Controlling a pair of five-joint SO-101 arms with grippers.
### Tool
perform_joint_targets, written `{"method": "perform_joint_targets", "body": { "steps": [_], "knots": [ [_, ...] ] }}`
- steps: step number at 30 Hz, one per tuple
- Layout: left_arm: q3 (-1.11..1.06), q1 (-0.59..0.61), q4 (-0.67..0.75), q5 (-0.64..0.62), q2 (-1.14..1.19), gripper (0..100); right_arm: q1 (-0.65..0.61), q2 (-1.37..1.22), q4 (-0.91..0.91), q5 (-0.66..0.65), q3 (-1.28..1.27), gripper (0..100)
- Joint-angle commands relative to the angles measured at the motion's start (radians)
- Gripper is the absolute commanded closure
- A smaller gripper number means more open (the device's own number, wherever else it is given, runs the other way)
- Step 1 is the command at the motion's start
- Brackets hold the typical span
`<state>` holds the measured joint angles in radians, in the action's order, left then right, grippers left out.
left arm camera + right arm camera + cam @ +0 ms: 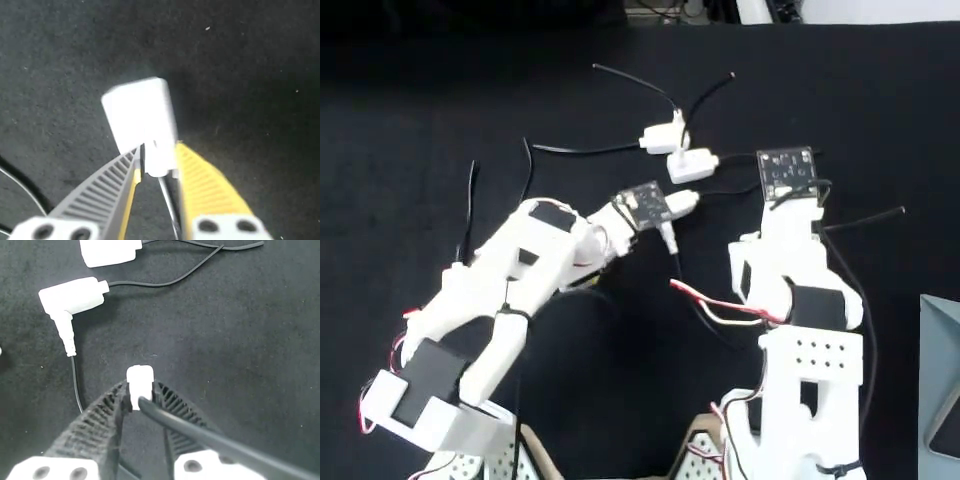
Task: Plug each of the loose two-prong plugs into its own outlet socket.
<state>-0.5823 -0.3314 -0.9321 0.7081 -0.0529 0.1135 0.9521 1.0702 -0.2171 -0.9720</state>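
My left gripper point(156, 152), with one grey and one yellow finger, is shut on the end of a white outlet block point(142, 117) held just over the black table. In the high view that block is hidden under the left arm, and another white piece shows past the arm's tip near the table's middle. My right gripper point(140, 391) is shut on a small white plug point(139, 379), with a thick black cable lying across its fingers. Two white outlet blocks with plugs point(692, 165) point(663, 135) in them lie side by side between the arms' tips and farther back. The right wrist view shows them as an angled one point(74, 296) and a flat one point(107, 251).
Thin black cables point(570, 150) trail from the outlet blocks across the back of the black table point(440, 100). A red and white wire bundle point(715, 305) runs between the arms. A grey object point(942, 370) stands at the right edge.
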Motion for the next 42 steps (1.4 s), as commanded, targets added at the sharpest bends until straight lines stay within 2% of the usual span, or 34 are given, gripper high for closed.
{"method": "perform_joint_targets", "body": {
  "steps": [1,5,7,10,14,20,24,31,34,38,42],
  "knots": [
    [-0.021,0.01,-0.002,-0.091,-0.011,86,-0.012,0.013,-0.018,0.002,0.002,98.7],
    [-0.035,0.033,0.0,-0.241,-0.012,75,-0.014,0.013,-0.018,0.002,0.002,98.7],
    [-0.021,0.044,-0.002,-0.302,-0.015,72,-0.014,0.013,-0.018,0.002,0.002,98.7],
    [-0.008,0.054,-0.012,-0.336,-0.061,72,-0.014,0.013,-0.017,0.002,0.002,98.7],
    [-0.01,0.059,-0.12,-0.334,-0.209,72,-0.021,0.013,-0.021,0.003,0.013,98.6],
    [-0.147,0.159,-0.166,-0.342,-0.532,72,-0.175,0.013,-0.021,0.117,0.05,98.6],
    [-0.26,0.283,-0.166,-0.408,-0.741,72,-0.31,0.013,-0.026,0.123,0.054,98.6],
    [-0.444,0.475,-0.166,-0.48,-1.013,72,-0.477,-0.021,-0.173,0.123,0.05,98.6],
    [-0.516,0.515,-0.163,-0.537,-1.089,72,-0.551,-0.119,-0.235,0.114,0.053,98.6],
    [-0.605,0.53,-0.109,-0.546,-1.165,72,-0.58,-0.317,-0.311,0.103,0.108,98.6],
    [-0.68,0.535,-0.06,-0.548,-1.192,72,-0.58,-0.496,-0.325,-0.025,0.203,98.6]
  ]
}}
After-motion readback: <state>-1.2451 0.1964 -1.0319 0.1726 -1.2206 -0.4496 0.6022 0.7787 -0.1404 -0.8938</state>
